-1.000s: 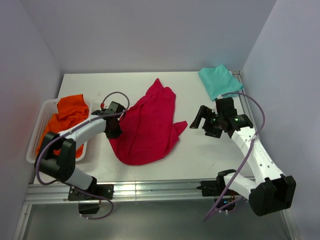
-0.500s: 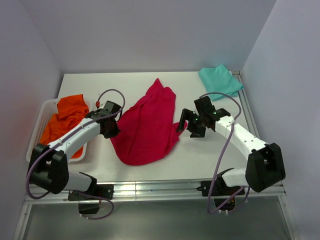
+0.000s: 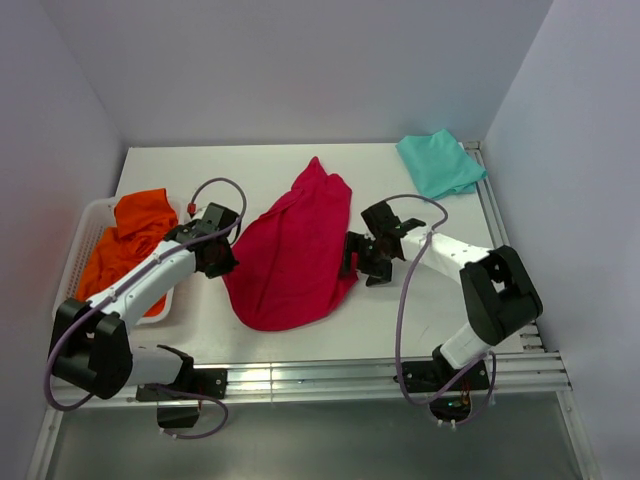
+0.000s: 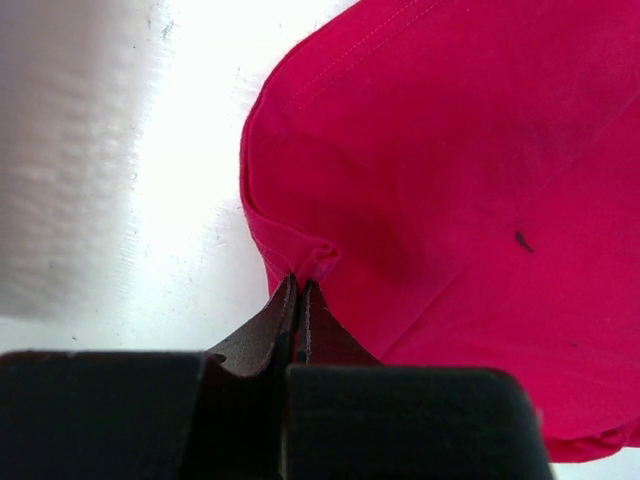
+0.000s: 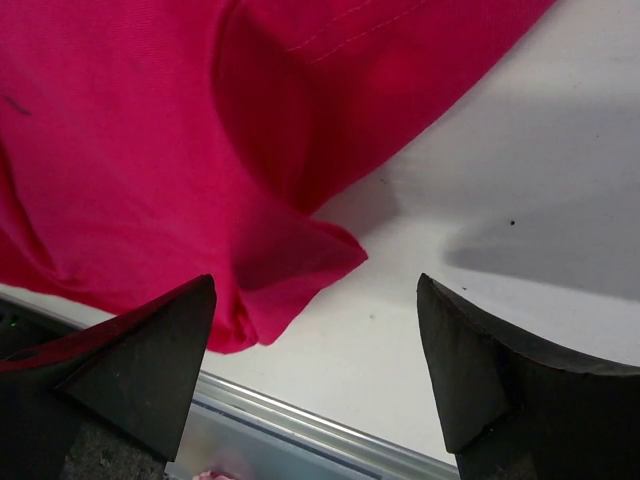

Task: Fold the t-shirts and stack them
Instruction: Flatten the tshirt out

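A crimson-red t-shirt [image 3: 290, 250] lies crumpled in the middle of the table. My left gripper [image 3: 222, 262] is shut on a pinched fold of its left edge [image 4: 315, 255], and in the left wrist view the tips [image 4: 300, 285] meet on the cloth. At the shirt's right edge my right gripper [image 3: 355, 262] stands open. In the right wrist view a corner of the red cloth [image 5: 300, 260] lies between the fingers [image 5: 315, 285], close to the left finger [image 5: 150, 350]. A folded teal-green t-shirt [image 3: 440, 163] rests at the back right corner.
A white slatted basket [image 3: 66, 295] at the left edge holds orange garments [image 3: 130, 235]. The table's front rail [image 3: 300, 375] runs below the red shirt and shows in the right wrist view [image 5: 300, 425]. Walls close the table in on three sides.
My right arm has swung left, away from the teal shirt, until its open gripper reached the red shirt's right corner. The left gripper kept its hold and barely moved.
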